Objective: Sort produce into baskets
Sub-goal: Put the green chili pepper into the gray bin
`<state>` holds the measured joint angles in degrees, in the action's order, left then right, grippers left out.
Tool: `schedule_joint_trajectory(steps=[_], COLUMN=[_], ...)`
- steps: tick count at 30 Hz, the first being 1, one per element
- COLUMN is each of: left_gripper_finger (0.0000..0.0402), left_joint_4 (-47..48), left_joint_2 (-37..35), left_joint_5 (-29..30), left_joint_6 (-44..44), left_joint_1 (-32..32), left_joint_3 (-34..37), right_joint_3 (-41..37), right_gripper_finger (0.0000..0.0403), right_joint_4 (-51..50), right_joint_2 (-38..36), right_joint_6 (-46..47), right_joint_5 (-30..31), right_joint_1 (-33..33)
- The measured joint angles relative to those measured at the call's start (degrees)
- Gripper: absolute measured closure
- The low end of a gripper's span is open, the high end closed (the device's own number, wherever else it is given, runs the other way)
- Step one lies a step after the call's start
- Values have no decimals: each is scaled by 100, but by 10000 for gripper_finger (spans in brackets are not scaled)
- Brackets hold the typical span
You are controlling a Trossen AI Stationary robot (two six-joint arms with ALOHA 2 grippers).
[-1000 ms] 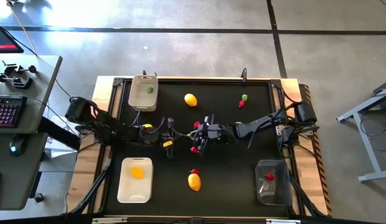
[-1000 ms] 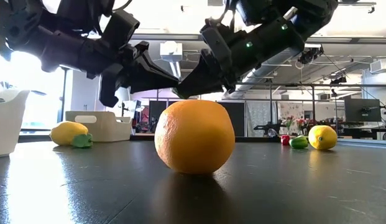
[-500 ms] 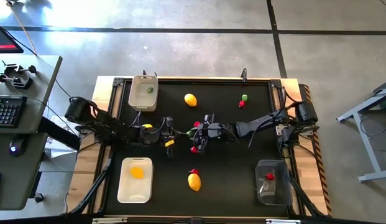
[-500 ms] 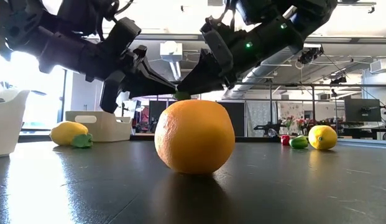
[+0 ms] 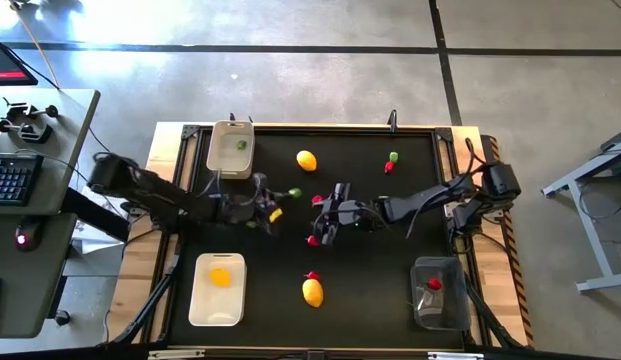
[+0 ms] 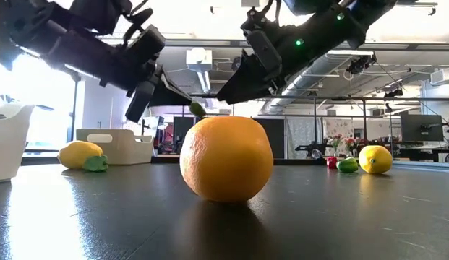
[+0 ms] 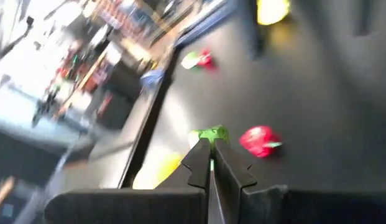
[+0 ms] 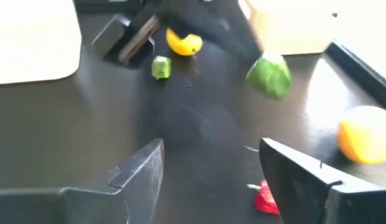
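- Nearest the front edge of the table (image 5: 370,300), at about 6 o'clock from its centre in the high view, a yellow-orange oval (image 5: 312,292) lies with a small red piece (image 5: 312,276) touching its far side; in the low view this oval (image 6: 226,158) fills the foreground.
- At 8 o'clock sits the white shallow tray (image 5: 199,300) with one yellow-orange piece (image 5: 221,278) inside.
- At 4 o'clock the transparent greyish bin (image 5: 437,313) holds a red piece (image 5: 434,285).
- Near the centre, the right gripper (image 5: 328,218) hangs with its fingers spread wide and nothing between them; a red piece (image 5: 313,240) lies on the table just beside it at its 7 o'clock.
- At about 9 o'clock from the right gripper, the left gripper (image 5: 287,196) is clenched on a small green piece (image 5: 295,193), lifted clear of the table; the left wrist view shows the green piece (image 7: 211,134) pinched at the fingertips (image 7: 201,149).
- Another red piece (image 5: 317,200) shows between the two grippers.
- Farther back, at 12 o'clock, a second yellow oval (image 5: 306,160) lies alone.
- At 1 o'clock a green piece (image 5: 394,157) and a red piece (image 5: 389,167) lie touching.
- At 11 o'clock the beige-white tub (image 5: 218,155) holds a green piece (image 5: 242,144).
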<state>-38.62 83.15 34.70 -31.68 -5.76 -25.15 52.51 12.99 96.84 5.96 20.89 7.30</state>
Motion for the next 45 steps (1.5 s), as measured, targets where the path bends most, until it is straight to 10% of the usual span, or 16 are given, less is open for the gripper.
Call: schedule_joint_trajectory(steps=[20, 35, 45], left_gripper_finger=[401, 401, 360], left_joint_4=[4937, 4494, 4137], left_joint_2=[-2809, -1995, -1785], left_joint_5=[-284, -2088, -1915], left_joint_6=[3468, 3007, 3057], left_joint_1=[3438, 5356, 5774], left_joint_3=[2, 2, 2], right_joint_3=[-4, -7, -7], right_gripper_finger=[165, 165, 165], right_joint_4=[-185, -153, -153], right_joint_2=[-9, -9, -9], right_joint_6=[61, 184, 153], right_joint_5=[36, 49, 46], right_joint_1=[-121, -401, -401])
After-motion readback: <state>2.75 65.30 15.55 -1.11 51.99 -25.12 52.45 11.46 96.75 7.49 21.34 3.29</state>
